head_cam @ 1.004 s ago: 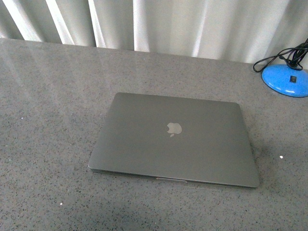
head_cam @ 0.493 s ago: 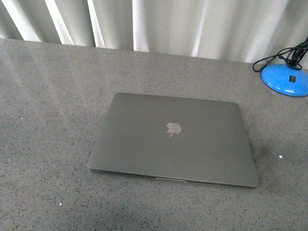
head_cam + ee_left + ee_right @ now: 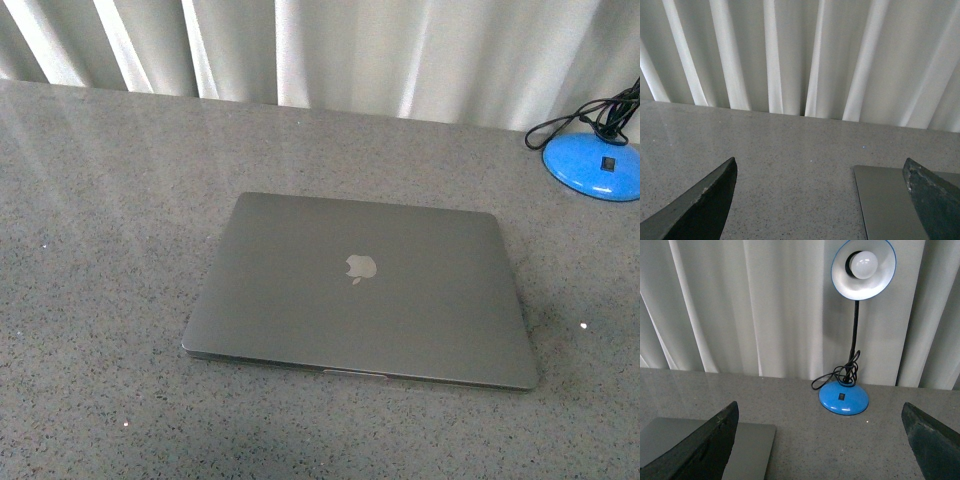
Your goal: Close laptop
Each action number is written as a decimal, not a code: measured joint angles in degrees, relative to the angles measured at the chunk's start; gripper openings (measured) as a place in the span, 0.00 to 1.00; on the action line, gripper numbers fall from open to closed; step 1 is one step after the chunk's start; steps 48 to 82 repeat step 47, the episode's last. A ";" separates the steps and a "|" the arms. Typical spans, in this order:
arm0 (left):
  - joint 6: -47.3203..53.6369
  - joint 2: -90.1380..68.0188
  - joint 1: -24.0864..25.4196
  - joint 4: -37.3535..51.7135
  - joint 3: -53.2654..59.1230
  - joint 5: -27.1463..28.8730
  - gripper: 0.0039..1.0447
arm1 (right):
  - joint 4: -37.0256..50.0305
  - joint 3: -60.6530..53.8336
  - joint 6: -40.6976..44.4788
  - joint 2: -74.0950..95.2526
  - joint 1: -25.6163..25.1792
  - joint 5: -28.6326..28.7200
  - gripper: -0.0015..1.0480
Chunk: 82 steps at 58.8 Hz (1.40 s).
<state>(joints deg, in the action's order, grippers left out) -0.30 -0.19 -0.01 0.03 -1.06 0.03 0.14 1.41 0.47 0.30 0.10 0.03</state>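
I seem to be at a desk in an office or study. A speckled grey counter (image 3: pixel 110 230) runs back to pale pleated curtains (image 3: pixel 330 50). A blue desk lamp (image 3: pixel 844 396) with a coiled black cord (image 3: pixel 840 375) stands by the curtains, and a closed laptop (image 3: pixel 360 290) lies flat on the counter.

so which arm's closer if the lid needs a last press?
Neither needs to, probably: the laptop already lies shut. If pressed, left, hedged: its open hand has a finger over the lid's corner; the right hand faces the lamp.
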 joint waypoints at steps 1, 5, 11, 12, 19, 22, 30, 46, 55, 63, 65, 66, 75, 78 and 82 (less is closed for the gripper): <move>0.00 0.00 0.00 0.00 0.00 -0.02 0.94 | 0.00 0.00 0.00 0.00 0.00 0.00 0.90; 0.00 0.00 0.00 0.00 0.00 -0.02 0.94 | 0.00 0.00 0.00 0.00 0.00 0.00 0.90; 0.00 0.00 0.00 0.00 0.00 -0.02 0.94 | 0.00 0.00 -0.07 0.00 0.00 0.00 0.90; 0.00 0.00 0.00 0.00 0.00 -0.02 0.94 | 0.00 0.00 -0.09 0.00 0.00 0.00 0.90; 0.00 0.00 0.00 0.00 0.00 -0.02 0.94 | 0.00 0.00 -0.11 0.00 0.00 0.00 0.90; 0.00 0.00 0.00 0.00 0.00 -0.02 0.94 | 0.00 0.00 -0.11 0.00 0.00 0.00 0.90; 0.00 0.00 0.00 0.00 0.00 0.00 0.94 | 0.00 0.00 -0.11 0.00 0.00 0.00 0.90; 0.00 0.00 0.00 0.00 0.00 0.00 0.94 | 0.00 0.00 -0.11 0.00 0.00 0.00 0.90; 0.00 0.00 0.00 0.00 0.00 -0.02 0.94 | 0.00 0.00 -0.11 0.00 0.00 0.00 0.90; 0.00 0.00 0.00 0.00 0.00 -0.02 0.94 | 0.00 0.00 -0.11 0.00 0.00 0.00 0.90; 0.00 0.00 0.00 0.00 0.00 -0.02 0.94 | 0.00 0.00 -0.11 0.00 0.00 0.00 0.90; 0.00 0.00 0.00 0.00 0.00 -0.02 0.94 | 0.00 0.00 -0.11 0.00 0.00 0.00 0.90; 0.00 0.00 0.00 0.00 0.00 -0.02 0.94 | 0.00 0.00 -0.11 0.00 0.00 0.00 0.90; 0.00 0.00 0.00 0.00 0.00 -0.02 0.94 | 0.00 0.00 -0.11 0.00 0.00 0.00 0.90; 0.00 0.00 0.00 0.00 0.00 -0.02 0.94 | 0.00 0.00 -0.11 0.00 0.00 0.00 0.90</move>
